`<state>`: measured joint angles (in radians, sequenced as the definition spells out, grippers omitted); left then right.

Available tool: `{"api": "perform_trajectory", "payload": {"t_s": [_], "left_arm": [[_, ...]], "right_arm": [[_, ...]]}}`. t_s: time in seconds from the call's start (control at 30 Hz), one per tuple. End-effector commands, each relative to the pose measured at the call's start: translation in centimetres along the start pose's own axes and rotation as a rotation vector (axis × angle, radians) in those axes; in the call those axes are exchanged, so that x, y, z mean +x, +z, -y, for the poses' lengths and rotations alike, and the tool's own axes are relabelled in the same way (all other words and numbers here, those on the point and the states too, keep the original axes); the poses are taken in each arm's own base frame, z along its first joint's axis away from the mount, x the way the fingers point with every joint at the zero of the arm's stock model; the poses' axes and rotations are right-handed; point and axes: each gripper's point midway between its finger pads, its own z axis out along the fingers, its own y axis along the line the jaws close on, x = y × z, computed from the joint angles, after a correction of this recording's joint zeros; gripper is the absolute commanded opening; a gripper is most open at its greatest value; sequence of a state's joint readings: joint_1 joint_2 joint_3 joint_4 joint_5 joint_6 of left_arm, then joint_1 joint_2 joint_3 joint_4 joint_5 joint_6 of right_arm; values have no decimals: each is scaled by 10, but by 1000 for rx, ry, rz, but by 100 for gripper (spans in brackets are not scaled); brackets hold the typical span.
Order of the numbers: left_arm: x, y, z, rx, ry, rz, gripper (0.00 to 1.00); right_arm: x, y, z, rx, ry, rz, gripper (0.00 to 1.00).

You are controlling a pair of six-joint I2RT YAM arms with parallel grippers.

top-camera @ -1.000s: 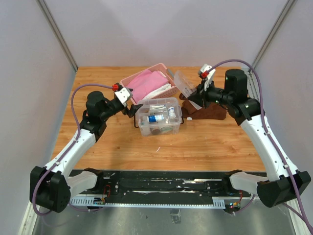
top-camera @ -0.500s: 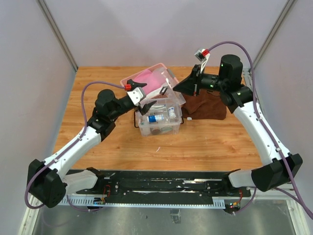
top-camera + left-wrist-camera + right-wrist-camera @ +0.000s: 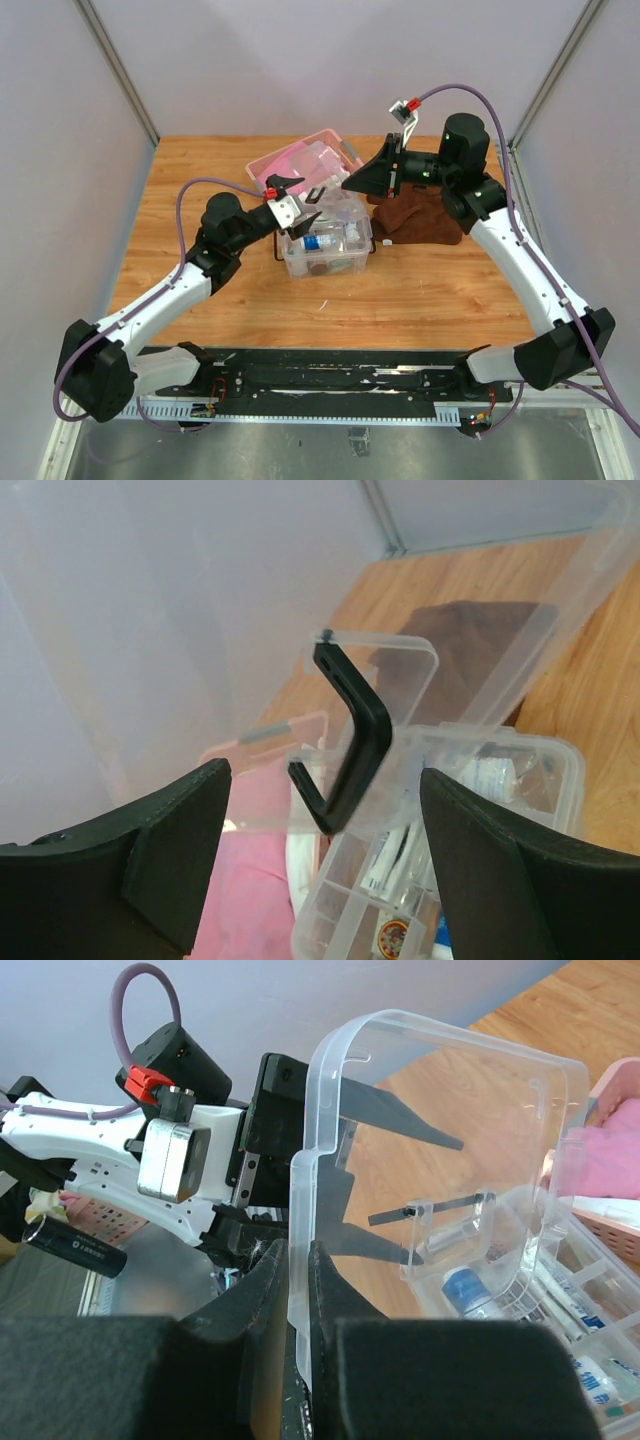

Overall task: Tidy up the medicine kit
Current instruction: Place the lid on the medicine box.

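The left claw (image 3: 300, 200) hovered spread wide over the left end of the clear medicine box (image 3: 322, 262), its fingers (image 3: 170, 860) on either side of the lid's dark handle (image 3: 352, 730), not touching it; the box sat on the desk (image 3: 200, 170) toward the far edge, near the middle, with small bottles (image 3: 320, 241) inside; a pink basket (image 3: 262, 166) stood just behind it; the lid (image 3: 450, 1130) hung tilted above the box (see-through, so the left claw showed behind it), its edge pinched in the right claw (image 3: 297, 1265); a brown cloth (image 3: 425, 218) lay to the right.
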<state>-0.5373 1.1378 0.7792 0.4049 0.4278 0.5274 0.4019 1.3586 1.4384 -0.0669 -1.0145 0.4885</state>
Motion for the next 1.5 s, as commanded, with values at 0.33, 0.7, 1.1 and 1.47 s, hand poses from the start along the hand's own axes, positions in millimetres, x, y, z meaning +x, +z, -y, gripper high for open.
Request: {"api": "perform_trajectory", "payload": {"t_s": [0.33, 0.7, 1.1, 1.47], "left_arm": [[-4, 9, -8, -39, 21, 34, 50], [-5, 2, 3, -10, 32, 56, 20], [-2, -21, -13, -77, 134, -54, 0], [19, -49, -21, -7, 173, -364, 0]], "right_arm": [[5, 7, -12, -74, 14, 0, 0], [14, 13, 4, -60, 28, -13, 1], [32, 2, 33, 48, -109, -76, 45], [34, -19, 41, 141, -209, -113, 55]]}}
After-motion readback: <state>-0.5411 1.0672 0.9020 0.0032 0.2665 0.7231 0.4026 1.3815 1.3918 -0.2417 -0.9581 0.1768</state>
